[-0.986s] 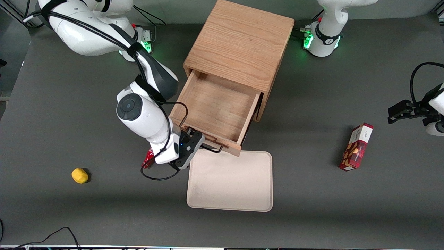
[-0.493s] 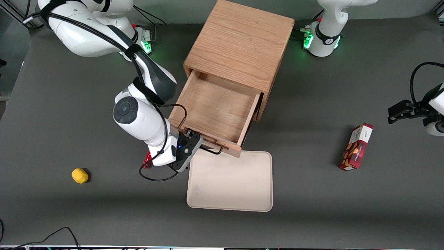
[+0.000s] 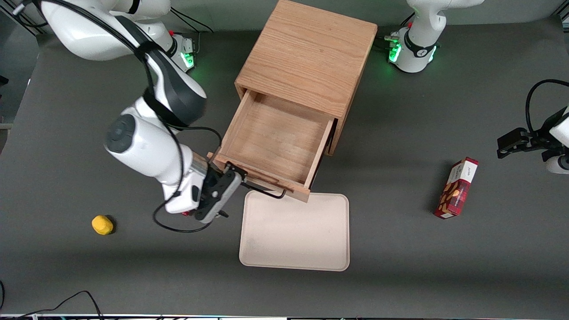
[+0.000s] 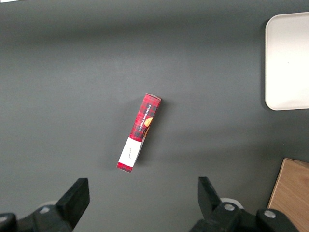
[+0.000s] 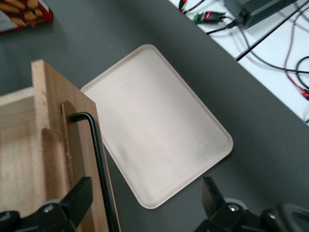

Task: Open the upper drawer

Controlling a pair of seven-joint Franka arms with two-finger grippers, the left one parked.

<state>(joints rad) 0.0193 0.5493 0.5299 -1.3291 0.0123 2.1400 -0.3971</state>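
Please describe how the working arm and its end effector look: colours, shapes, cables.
The arm has glossy white rounded shells, a dark grey joint sleeve and a grey round cap. A black cable runs along it and loops below the wrist. The end effector, beside the drawer front, is black on a white and grey block, with two wedge-shaped black fingers.

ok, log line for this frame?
upper drawer: open, empty | gripper: open, off black handle, beside drawer front | tray: before drawer
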